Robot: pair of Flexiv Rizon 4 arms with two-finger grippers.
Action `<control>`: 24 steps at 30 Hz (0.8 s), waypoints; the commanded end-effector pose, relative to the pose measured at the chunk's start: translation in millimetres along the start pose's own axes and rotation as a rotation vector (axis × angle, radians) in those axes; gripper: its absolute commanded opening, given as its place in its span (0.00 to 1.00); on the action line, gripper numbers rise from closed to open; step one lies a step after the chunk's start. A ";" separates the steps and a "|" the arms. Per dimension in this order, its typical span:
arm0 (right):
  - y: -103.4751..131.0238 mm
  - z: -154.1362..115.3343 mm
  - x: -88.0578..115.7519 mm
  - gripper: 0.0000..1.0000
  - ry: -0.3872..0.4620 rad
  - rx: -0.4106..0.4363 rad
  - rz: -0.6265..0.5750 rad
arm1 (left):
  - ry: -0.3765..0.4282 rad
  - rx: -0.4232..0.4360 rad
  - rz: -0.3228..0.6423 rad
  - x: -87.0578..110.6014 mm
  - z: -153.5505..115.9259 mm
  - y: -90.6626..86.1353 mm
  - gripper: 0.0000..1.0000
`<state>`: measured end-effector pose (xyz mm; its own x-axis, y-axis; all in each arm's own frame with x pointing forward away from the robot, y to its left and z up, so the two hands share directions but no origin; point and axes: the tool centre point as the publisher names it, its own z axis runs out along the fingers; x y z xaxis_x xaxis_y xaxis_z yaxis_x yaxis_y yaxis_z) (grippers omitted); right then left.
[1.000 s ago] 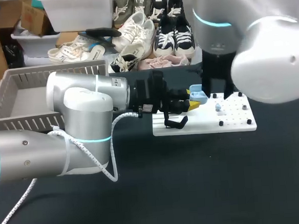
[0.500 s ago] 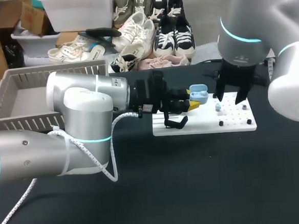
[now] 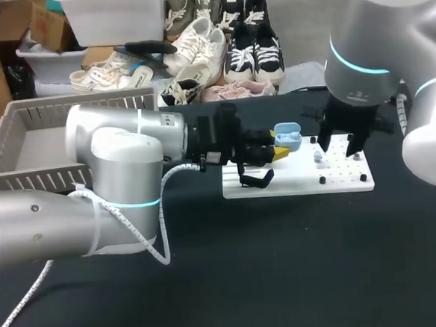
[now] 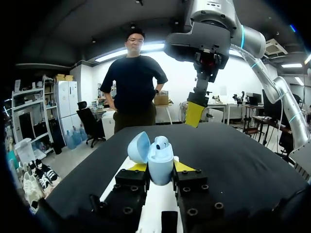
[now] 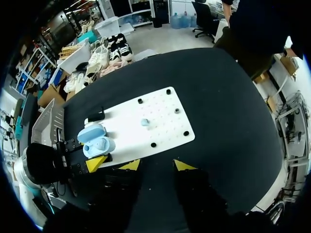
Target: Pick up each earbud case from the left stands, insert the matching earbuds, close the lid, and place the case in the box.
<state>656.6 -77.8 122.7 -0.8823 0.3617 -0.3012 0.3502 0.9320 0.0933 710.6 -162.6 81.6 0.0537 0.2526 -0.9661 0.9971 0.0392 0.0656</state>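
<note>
My left gripper (image 4: 159, 167) is shut on a light blue earbud case (image 4: 160, 162), holding it upright above the white pegboard (image 3: 294, 182). The lid (image 4: 138, 148) stands open and one earbud (image 4: 162, 142) sits inside. In the head view the case (image 3: 286, 137) hangs over the board's left part. A loose light blue earbud (image 3: 318, 156) rests on a peg near the board's middle, also seen as the earbud (image 5: 145, 122) in the right wrist view. My right gripper (image 5: 156, 166) hangs open above the board's right part, with nothing between its fingers.
A grey slatted box (image 3: 22, 147) stands at the far left of the table. A black stand (image 3: 256, 179) sits on the board's left end under my left gripper. Several small black pegs (image 3: 322, 179) dot the board. Dark bare tabletop (image 3: 285, 263) lies in front.
My right arm has moved slightly to the right and down, and its gripper now hangs over the board's right part. The left arm and the case have barely moved.
</note>
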 end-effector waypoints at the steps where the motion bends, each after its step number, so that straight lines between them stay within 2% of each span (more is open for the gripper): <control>1: -1.0 2.4 0.2 0.38 -0.007 -0.001 0.011 | -0.006 0.009 0.003 1.6 -8.7 0.0 0.00; 8: 0.2 4.7 -1.2 0.37 -0.011 0.002 0.023 | -0.003 0.036 0.022 1.3 -16.7 7.0 0.00; 15: 3.7 15.6 -3.5 0.38 -0.009 -0.002 0.033 | 0.003 0.012 0.022 3.5 -32.7 18.1 0.00; 24: 8.7 33.1 -10.9 0.39 -0.013 -0.010 0.027 | -0.013 0.019 0.027 2.2 -37.0 26.7 0.00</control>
<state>674.7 -76.0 102.2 -0.8710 0.3843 -0.3062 0.3686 0.9231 0.1100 730.7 -126.7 91.5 0.0795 0.2452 -0.9662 0.9958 0.0237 0.0880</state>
